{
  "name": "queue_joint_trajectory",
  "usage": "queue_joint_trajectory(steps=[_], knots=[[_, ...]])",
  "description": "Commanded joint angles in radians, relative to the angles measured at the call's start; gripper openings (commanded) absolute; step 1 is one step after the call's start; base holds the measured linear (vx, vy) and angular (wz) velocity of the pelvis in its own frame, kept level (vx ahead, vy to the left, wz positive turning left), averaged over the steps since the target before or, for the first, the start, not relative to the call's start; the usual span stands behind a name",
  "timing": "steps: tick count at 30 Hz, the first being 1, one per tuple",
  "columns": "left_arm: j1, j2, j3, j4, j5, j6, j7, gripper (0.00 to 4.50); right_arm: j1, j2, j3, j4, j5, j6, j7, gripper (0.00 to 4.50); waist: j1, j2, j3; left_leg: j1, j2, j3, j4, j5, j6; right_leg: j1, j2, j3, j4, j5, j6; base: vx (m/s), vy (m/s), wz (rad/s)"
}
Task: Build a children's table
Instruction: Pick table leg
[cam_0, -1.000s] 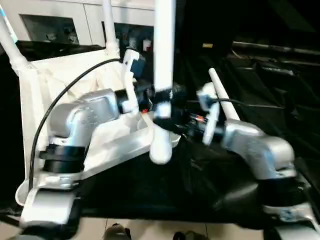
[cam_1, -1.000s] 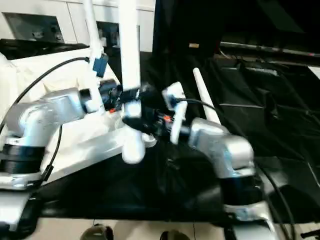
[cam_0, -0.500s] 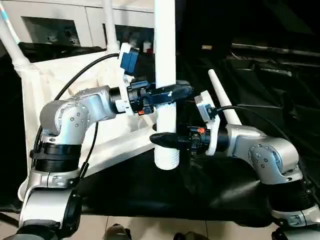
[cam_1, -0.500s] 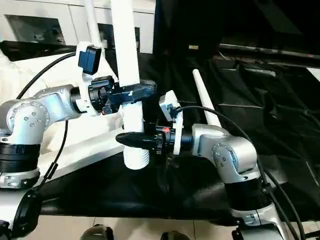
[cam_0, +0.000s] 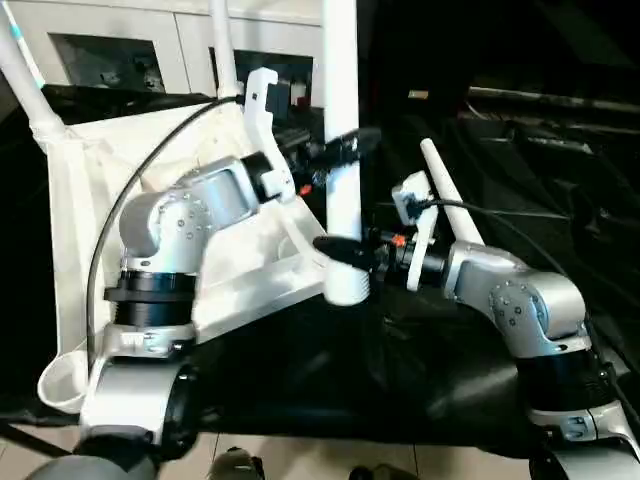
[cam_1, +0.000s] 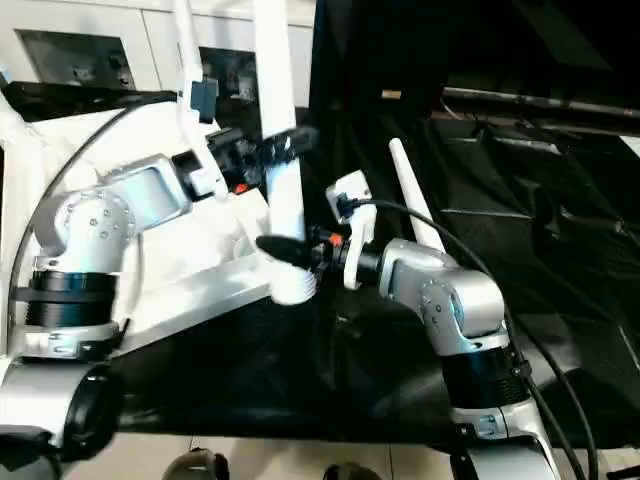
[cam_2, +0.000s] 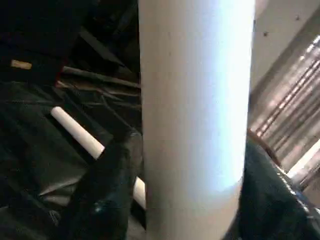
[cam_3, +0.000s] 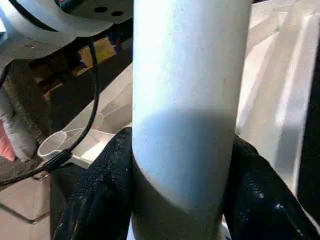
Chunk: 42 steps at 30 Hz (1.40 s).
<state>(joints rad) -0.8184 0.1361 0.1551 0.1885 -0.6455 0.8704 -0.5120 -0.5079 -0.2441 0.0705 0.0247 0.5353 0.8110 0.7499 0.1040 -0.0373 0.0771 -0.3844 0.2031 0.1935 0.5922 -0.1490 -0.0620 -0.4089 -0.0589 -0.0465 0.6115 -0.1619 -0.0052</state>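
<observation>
Standing upright, the white leg (cam_0: 341, 130) is clamped low by the right hand (cam_0: 338, 249), with the left hand (cam_0: 345, 146) open around it higher up.

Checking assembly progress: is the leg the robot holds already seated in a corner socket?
No. The leg stands upright, its ribbed end hanging free beside the tabletop.

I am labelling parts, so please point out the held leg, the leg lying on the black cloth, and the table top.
held leg (cam_0: 341, 120), left eye view, middle of its shaft
lying leg (cam_1: 412, 205), right eye view, its shaft
table top (cam_0: 80, 200), left eye view, its underside
</observation>
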Motion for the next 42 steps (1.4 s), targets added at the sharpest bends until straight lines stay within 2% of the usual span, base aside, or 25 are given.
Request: queue_joint_trajectory(steps=[1, 4, 7, 9, 10, 12, 15, 18, 19, 26, 33, 42], knots=[[0.0, -0.003, 0.012, 0.005, 0.009, -0.003, 0.037, 2.43, -0.026, 0.004, -0.009, -0.022, 0.002, -0.037, 0.01, 1.9, 0.003, 0.013, -0.089, 0.023, 0.019, -0.018, -0.061, -0.233, -0.044, 0.051, -0.066, 0.035, -0.075, -0.242, -0.158, 0.0, 0.0, 0.0], [0.007, -0.027, 0.02, -0.007, 0.009, 0.002, 0.068, 2.24, -0.039, 0.011, -0.008, -0.01, -0.008, -0.048, -0.004, 1.89, 0.002, 0.014, -0.088, 0.024, 0.021, -0.019, -0.061, -0.239, -0.045, 0.05, -0.067, 0.035, -0.074, -0.243, -0.164, 0.0, 0.0, 0.0], [0.009, -0.031, 0.02, -0.012, 0.008, -0.001, 0.068, 1.99, -0.042, 0.014, -0.008, -0.008, -0.013, -0.054, -0.009, 1.89, 0.002, 0.013, -0.086, 0.024, 0.019, -0.018, -0.062, -0.244, -0.043, 0.05, -0.066, 0.034, -0.078, -0.266, -0.156, 0.0, 0.0, 0.0], [0.008, -0.032, 0.021, -0.02, 0.007, 0.0, 0.083, 1.86, -0.054, 0.024, -0.022, 0.002, 0.007, -0.05, -0.005, 1.89, 0.001, 0.007, -0.084, 0.024, 0.02, -0.017, -0.062, -0.249, -0.041, 0.048, -0.067, 0.035, -0.081, -0.292, -0.144, 0.0, 0.0, 0.0], [0.008, -0.032, 0.021, -0.02, 0.007, 0.0, 0.084, 1.83, -0.054, 0.025, -0.023, 0.002, 0.01, -0.048, -0.004, 2.24, 0.001, 0.008, -0.084, 0.025, 0.02, -0.018, -0.062, -0.249, -0.042, 0.048, -0.068, 0.035, -0.079, -0.294, -0.143, 0.0, 0.0, 0.0], [0.005, -0.025, 0.022, -0.02, -0.001, 0.01, 0.088, 1.83, -0.059, 0.013, -0.015, 0.0, 0.023, -0.027, 0.024, 2.59, 0.001, 0.009, -0.083, 0.026, 0.02, -0.018, -0.063, -0.255, -0.041, 0.046, -0.066, 0.035, -0.082, -0.307, -0.135, 0.0, 0.0, 0.0], [0.003, -0.019, 0.017, -0.021, 0.0, 0.015, 0.079, 1.82, -0.065, 0.001, -0.005, 0.005, 0.001, -0.019, 0.013, 2.73, 0.001, 0.007, -0.083, 0.026, 0.02, -0.018, -0.063, -0.253, -0.043, 0.045, -0.066, 0.035, -0.083, -0.317, -0.127, 0.0, 0.0, 0.0], [0.0, -0.003, -0.001, -0.024, 0.001, 0.022, 0.046, 1.82, -0.078, -0.025, -0.004, 0.022, 0.015, 0.019, 0.047, 2.75, 0.001, 0.008, -0.083, 0.025, 0.019, -0.018, -0.063, -0.248, -0.042, 0.047, -0.065, 0.034, -0.082, -0.317, -0.124, 0.0, 0.0, 0.0], [0.0, -0.001, -0.004, -0.025, 0.0, 0.024, 0.041, 1.82, -0.08, -0.033, -0.001, 0.024, 0.017, 0.023, 0.058, 2.75, 0.002, 0.013, -0.083, 0.026, 0.02, -0.019, -0.063, -0.247, -0.043, 0.046, -0.065, 0.035, -0.08, -0.306, -0.126, 0.0, 0.0, 0.0], [-0.003, 0.015, -0.036, -0.042, -0.021, 0.052, -0.012, 1.82, -0.088, -0.09, 0.023, 0.044, 0.037, 0.065, 0.136, 2.75, 0.008, 0.01, -0.085, 0.024, 0.02, -0.017, -0.061, -0.228, -0.037, 0.049, -0.066, 0.035, -0.076, -0.263, -0.147, 0.0, 0.0, 0.0], [-0.001, 0.018, -0.063, -0.069, -0.045, 0.086, -0.053, 1.82, -0.092, -0.095, 0.035, 0.055, 0.042, 0.09, 0.157, 2.75, 0.009, 0.011, -0.085, 0.026, 0.021, -0.017, -0.06, -0.24, -0.039, 0.049, -0.067, 0.034, -0.078, -0.274, -0.16, 0.0, 0.0, 0.0], [-0.002, 0.023, -0.082, -0.074, -0.042, 0.082, -0.08, 1.82, -0.104, -0.077, 0.017, 0.093, 0.057, 0.155, 0.141, 2.75, 0.009, 0.012, -0.084, 0.026, 0.021, -0.019, -0.062, -0.249, -0.046, 0.048, -0.067, 0.034, -0.081, -0.3, -0.144, 0.0, 0.0, 0.0]])
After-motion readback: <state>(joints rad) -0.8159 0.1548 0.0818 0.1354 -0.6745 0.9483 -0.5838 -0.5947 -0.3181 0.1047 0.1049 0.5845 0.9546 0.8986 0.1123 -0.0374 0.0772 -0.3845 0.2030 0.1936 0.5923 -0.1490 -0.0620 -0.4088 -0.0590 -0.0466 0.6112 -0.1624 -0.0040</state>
